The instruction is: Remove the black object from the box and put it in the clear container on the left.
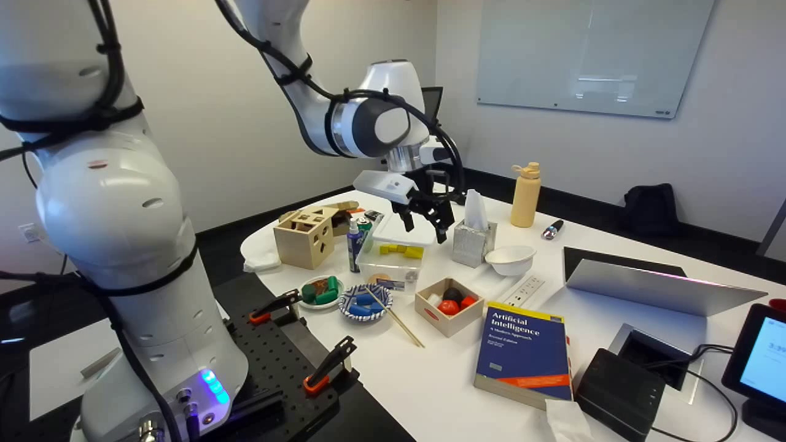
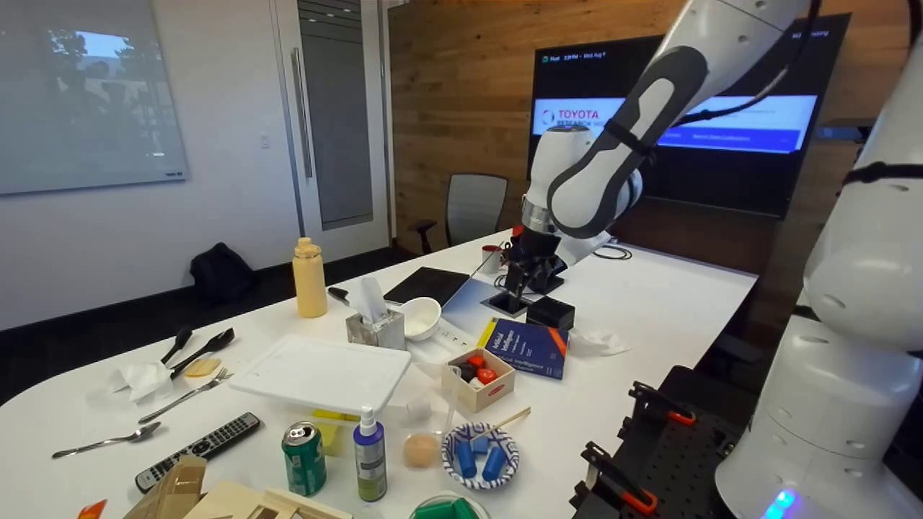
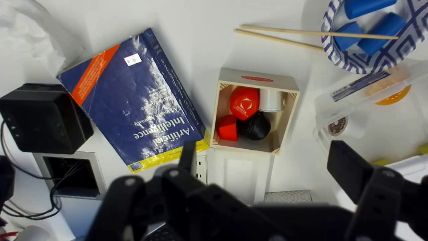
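Observation:
The box [image 3: 230, 74] is a small, light wooden, open-topped box; it shows in both exterior views [image 1: 466, 317] [image 2: 476, 396]. The black object [image 3: 258, 127] is rounded and lies inside it, touching the red pieces [image 3: 244, 102], with a white cup [image 3: 271, 99] beside them. It also shows in both exterior views [image 1: 453, 295] [image 2: 467, 372]. The clear container [image 1: 390, 269] holds yellow pieces and a few other items, and its near part shows at the right of the wrist view [image 3: 394, 130]. My gripper [image 3: 267, 164] is open and empty, raised above the table [image 1: 424, 228].
A blue book [image 3: 130, 103] lies beside the box. A patterned bowl [image 1: 344, 307] with blue pieces and chopsticks [image 1: 405, 328] stands near it. A white lid [image 2: 317, 371] lies partly over the container. A tissue box [image 1: 474, 244], white bowl [image 1: 511, 263] and spray bottle [image 1: 354, 245] stand around.

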Robot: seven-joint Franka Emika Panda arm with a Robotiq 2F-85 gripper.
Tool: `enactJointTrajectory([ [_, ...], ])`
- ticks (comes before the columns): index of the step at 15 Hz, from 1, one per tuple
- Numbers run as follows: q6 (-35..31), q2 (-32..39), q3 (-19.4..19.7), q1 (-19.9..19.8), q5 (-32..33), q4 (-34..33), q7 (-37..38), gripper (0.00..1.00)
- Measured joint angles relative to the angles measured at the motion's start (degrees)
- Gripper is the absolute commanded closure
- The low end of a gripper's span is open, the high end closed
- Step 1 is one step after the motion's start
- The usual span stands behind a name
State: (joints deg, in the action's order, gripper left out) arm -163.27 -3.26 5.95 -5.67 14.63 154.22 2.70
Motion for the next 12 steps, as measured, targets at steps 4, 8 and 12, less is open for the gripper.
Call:
enactJointTrajectory([
  [4, -4.7, 15.4, 0.2, -0.5, -1.0, -9.8, 1.1, 0.0],
  [8, -5.2, 28.0, -0.1, -0.2, -5.7, -20.1, 1.0, 0.0],
  [12, -5.2, 35.1, -0.3, -0.1, -9.0, -26.0, 1.0, 0.0],
])
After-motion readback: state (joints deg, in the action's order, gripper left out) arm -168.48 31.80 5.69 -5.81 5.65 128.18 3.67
